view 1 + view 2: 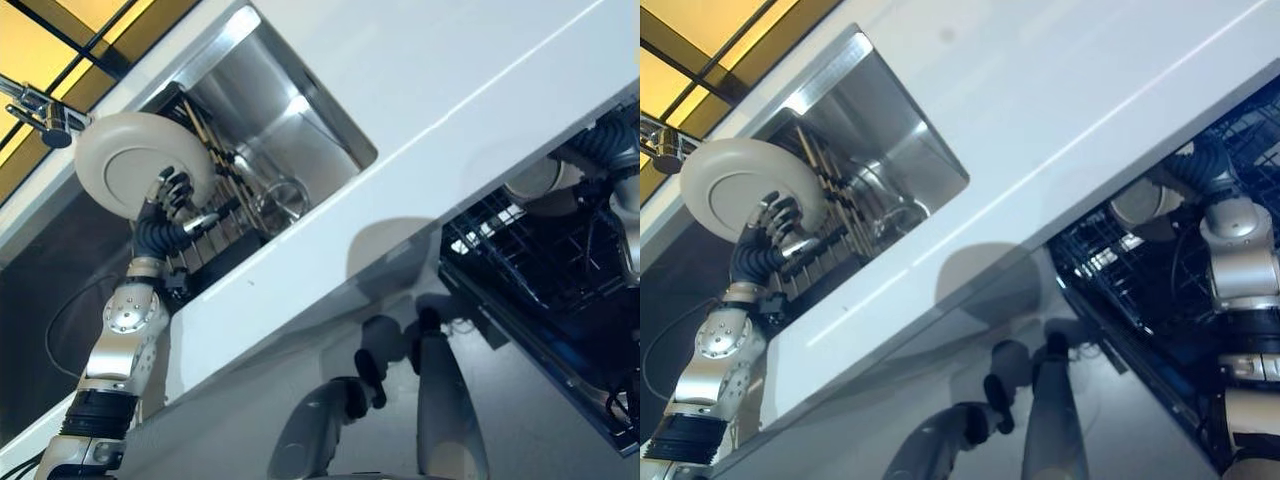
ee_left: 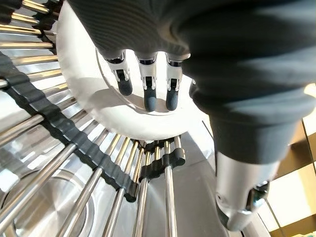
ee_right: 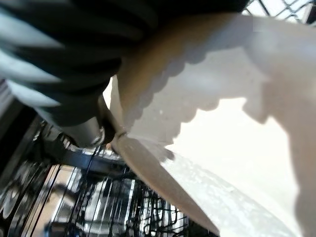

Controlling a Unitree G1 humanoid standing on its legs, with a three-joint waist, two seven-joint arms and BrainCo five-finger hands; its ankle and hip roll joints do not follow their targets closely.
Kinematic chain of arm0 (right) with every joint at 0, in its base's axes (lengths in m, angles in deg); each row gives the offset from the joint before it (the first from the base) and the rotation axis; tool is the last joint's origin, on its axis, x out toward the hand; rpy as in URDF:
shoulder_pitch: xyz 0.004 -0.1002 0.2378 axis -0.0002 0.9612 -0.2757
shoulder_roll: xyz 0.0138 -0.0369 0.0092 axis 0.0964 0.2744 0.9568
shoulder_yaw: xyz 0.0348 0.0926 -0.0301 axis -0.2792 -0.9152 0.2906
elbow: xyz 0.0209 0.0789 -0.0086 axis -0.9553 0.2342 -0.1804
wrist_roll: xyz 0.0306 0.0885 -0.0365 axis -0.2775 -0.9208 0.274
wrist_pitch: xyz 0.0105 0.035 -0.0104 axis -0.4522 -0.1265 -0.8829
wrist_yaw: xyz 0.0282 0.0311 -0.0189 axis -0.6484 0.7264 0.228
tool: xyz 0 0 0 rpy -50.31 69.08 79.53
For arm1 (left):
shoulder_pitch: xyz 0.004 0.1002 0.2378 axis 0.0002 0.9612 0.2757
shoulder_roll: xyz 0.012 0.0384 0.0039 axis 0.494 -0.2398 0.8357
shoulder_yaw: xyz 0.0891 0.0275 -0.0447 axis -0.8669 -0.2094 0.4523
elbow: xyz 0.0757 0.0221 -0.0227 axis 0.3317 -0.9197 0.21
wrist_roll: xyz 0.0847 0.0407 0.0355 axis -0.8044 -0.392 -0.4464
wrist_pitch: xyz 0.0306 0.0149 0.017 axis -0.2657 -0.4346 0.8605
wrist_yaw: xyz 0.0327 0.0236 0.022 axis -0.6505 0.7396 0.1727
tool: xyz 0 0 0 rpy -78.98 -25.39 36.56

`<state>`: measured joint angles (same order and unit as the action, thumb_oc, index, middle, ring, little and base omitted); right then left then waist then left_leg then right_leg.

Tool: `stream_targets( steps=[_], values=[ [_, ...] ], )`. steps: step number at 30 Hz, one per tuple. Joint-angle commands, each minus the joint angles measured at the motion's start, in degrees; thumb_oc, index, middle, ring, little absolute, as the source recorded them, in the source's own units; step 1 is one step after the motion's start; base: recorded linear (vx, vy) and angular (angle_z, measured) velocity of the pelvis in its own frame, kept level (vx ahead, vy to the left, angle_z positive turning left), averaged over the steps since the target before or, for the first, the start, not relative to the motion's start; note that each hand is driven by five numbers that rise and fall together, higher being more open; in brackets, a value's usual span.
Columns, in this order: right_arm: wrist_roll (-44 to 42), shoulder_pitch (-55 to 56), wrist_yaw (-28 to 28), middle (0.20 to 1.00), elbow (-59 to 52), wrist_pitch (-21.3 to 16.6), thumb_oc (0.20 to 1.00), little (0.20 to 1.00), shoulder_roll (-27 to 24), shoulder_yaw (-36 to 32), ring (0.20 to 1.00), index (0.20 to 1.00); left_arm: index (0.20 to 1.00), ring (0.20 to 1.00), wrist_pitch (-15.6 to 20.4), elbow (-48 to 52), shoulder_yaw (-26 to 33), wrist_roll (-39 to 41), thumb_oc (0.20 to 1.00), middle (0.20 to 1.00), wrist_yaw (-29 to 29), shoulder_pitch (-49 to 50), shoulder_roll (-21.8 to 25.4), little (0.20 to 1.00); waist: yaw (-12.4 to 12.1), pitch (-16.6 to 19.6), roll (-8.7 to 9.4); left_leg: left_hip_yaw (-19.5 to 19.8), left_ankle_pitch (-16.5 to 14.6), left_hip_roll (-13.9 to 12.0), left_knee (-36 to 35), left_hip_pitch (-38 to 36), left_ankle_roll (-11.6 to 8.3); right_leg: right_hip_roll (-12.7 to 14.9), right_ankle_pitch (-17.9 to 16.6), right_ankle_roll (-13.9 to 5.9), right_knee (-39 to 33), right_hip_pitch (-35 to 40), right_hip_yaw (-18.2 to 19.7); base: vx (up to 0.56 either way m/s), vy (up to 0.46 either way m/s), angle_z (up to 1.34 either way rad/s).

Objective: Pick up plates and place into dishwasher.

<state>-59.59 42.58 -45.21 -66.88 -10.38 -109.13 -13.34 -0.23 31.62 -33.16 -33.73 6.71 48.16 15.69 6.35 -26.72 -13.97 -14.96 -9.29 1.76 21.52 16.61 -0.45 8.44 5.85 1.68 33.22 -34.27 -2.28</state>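
Countertop [image 1: 470, 90], white and glossy, crosses your head views on a diagonal, with a steel sink [image 1: 290, 120] recessed at upper left and yellow panelling beyond it in the corner. At left of frame your left hand [image 1: 168, 192] has its fingers spread over the face of a white plate [image 1: 120, 160], raised above the slatted rack [image 2: 98, 168] in the sink; the left wrist view adds the dark fingertips [image 2: 148, 101] pressed to the plate's well. At right, the open dishwasher [image 1: 540, 270] shows dark wire baskets. Your right hand [image 1: 1200, 165] reaches into it beside a second plate [image 1: 1140, 205]; the right wrist view shows this plate's scalloped rim close against the hand, whose fingers are nearly closed.
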Motion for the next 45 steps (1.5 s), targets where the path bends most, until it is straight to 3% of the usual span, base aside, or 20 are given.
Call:
stream_targets(
  steps=[1,2,3,4,21,36,38,40,43,45],
  values=[
    [-0.66,4.48,-2.23,0.2,17.38,4.7,0.2,0.2,2.2,9.44,0.2,0.2,1.0,1.0,1.44,2.88,-3.65,1.66,1.0,1.0,1.89,-4.97,-1.45,1.0,-0.23,-3.08,-0.54,3.35,6.17,-3.41,5.25,7.12,-2.19,-0.5,-1.2,-3.01,-8.9,4.28,-1.07,-0.06,-0.004,0.07],
    [-1.36,4.26,-2.66,0.231,17.7,4.82,0.231,0.231,2.21,9.77,0.231,0.231,1.0,1.0,1.3,2.89,-3.76,1.81,1.0,1.0,2.02,-5.23,-1.3,1.0,-0.25,-3.08,-0.53,3.4,6.26,-3.42,5.17,7.05,-2.21,-0.49,-1.23,-2.97,-8.97,4.34,-1.12,-0.05,0.005,0.06],
    [-2.59,3.84,-3.5,0.89,18.2,5.0,0.89,0.89,2.24,10.2,0.89,0.89,1.0,1.0,0.98,3.01,-3.95,2.07,1.0,1.0,2.37,-5.72,-1.0,1.0,-0.31,-3.08,-0.5,3.42,6.4,-3.46,4.94,6.78,-2.22,-0.48,-1.26,-2.89,-9.09,4.55,-1.29,-0.04,0.013,0.05],
    [-2.57,3.62,-3.72,1.0,18.55,5.02,1.0,1.0,2.27,10.26,1.0,1.0,1.0,1.0,0.93,3.09,-4.01,2.2,1.0,1.0,2.54,-5.83,-0.88,1.0,-0.31,-3.08,-0.5,3.45,6.5,-3.47,4.88,6.68,-2.24,-0.48,-1.24,-2.83,-9.08,4.64,-1.33,-0.05,0.021,0.06],
    [-1.93,6.14,-3.65,1.0,19.68,2.9,1.0,1.0,1.24,7.78,1.0,1.0,1.0,1.0,1.55,3.72,-3.52,2.15,1.0,1.0,2.97,-5.39,-1.52,1.0,0.1,-3.07,-0.18,2.74,6.52,-3.35,4.02,2.89,-2.01,0.66,-1.28,-2.69,-9.93,8.4,-2.15,-0.02,0.036,0.06],
    [2.14,15.92,-1.5,1.0,17.59,1.91,1.0,1.0,0.53,1.96,1.0,1.0,1.0,1.0,2.79,4.07,-1.75,1.91,1.0,1.0,0.92,-1.4,-2.85,1.0,0.52,-0.22,0.87,2.72,5.58,-3.1,3.32,-2.05,-1.55,1.26,-1.2,-2.62,-11.26,14.36,-2.34,0.02,0.037,0.04],
    [7.56,16.83,1.22,1.0,18.11,2.48,1.0,1.0,0.22,1.88,1.0,1.0,1.0,1.0,3.16,4.1,-1.5,2.16,1.0,1.0,0.58,-0.9,-2.79,1.0,0.46,0.16,1.04,2.88,5.43,-2.95,3.26,-2.47,-1.47,1.24,-1.12,-2.63,-11.44,15.02,-2.35,0.01,0.028,0.07],
    [18.3,19.22,8.86,1.0,19.75,3.61,1.0,1.0,0.04,4.39,1.0,1.0,1.0,1.0,4.5,3.87,-1.31,1.61,1.0,1.0,0.02,0.21,-3.2,1.0,0.1,0.76,1.82,3.1,5.3,-2.99,3.37,-3.13,-1.41,1.27,-1.13,-2.57,-11.62,16.07,-2.63,0.0,0.016,0.05],
    [20.08,22.11,14.04,1.0,21.94,6.58,1.0,1.0,-0.5,7.85,1.0,1.0,1.0,1.0,3.11,5.12,-0.62,1.21,1.0,1.0,-0.41,0.79,-2.01,1.0,-0.62,1.76,3.91,3.31,4.2,-3.48,3.49,-4.23,-0.84,0.73,-1.47,-2.3,-12.65,18.38,-3.19,0.03,-0.047,0.17],
    [18.94,23.9,15.28,1.0,24.88,6.03,1.0,1.0,-0.19,8.39,1.0,1.0,1.0,1.0,1.98,5.61,-0.25,0.95,1.0,1.0,-0.98,0.95,-1.06,1.0,-1.26,2.53,5.31,3.59,3.52,-3.84,3.56,-5.02,-0.67,0.39,-1.6,-2.24,-13.25,20.01,-3.75,0.07,-0.092,0.26]
  ],
)
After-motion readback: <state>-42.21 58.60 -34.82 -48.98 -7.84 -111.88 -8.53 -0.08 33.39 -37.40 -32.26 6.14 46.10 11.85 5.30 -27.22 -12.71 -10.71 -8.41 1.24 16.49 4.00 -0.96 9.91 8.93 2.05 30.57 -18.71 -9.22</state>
